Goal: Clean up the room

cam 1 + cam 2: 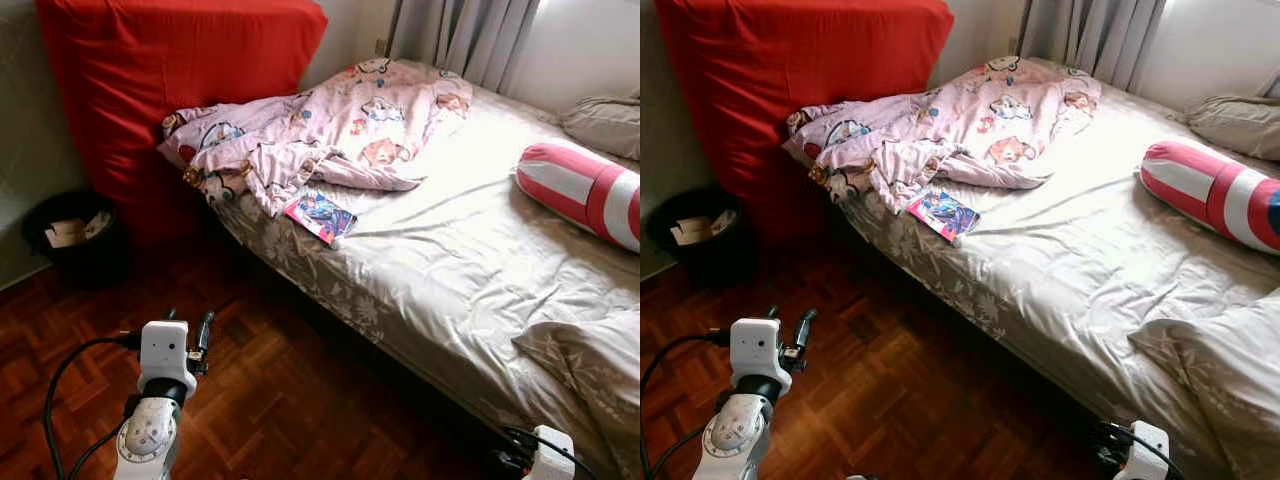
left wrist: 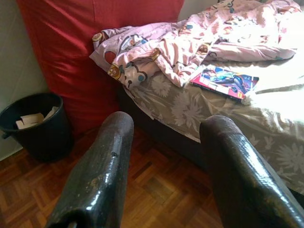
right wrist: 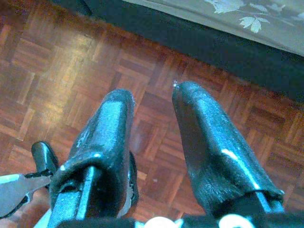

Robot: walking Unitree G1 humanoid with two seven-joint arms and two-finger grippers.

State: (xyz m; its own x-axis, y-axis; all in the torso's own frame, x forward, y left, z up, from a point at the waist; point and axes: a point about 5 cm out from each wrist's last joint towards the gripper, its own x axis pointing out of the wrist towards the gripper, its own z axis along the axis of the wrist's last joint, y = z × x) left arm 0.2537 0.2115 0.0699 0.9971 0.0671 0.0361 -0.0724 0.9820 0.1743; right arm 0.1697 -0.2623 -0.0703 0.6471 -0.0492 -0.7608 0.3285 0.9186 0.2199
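A crumpled pink cartoon-print blanket [image 1: 330, 130] lies at the foot end of the bed [image 1: 450, 270]. A colourful thin book [image 1: 320, 215] rests on the sheet just below it, near the bed's edge. My left gripper [image 1: 190, 322] is raised over the wooden floor in front of the bed, open and holding nothing. In the left wrist view it [image 2: 168, 122] looks towards the book [image 2: 225, 81] and the blanket [image 2: 190, 42]. My right gripper [image 3: 153, 92] hangs low beside the bed, open over the parquet with nothing between its fingers.
A black bin [image 1: 75, 235] with paper scraps stands on the floor at the left, next to a red mattress [image 1: 170, 70] leaning on the wall. A red-and-white bolster [image 1: 585, 190] and a grey pillow [image 1: 605, 120] lie on the bed's far side. The parquet floor [image 1: 280, 390] spreads before me.
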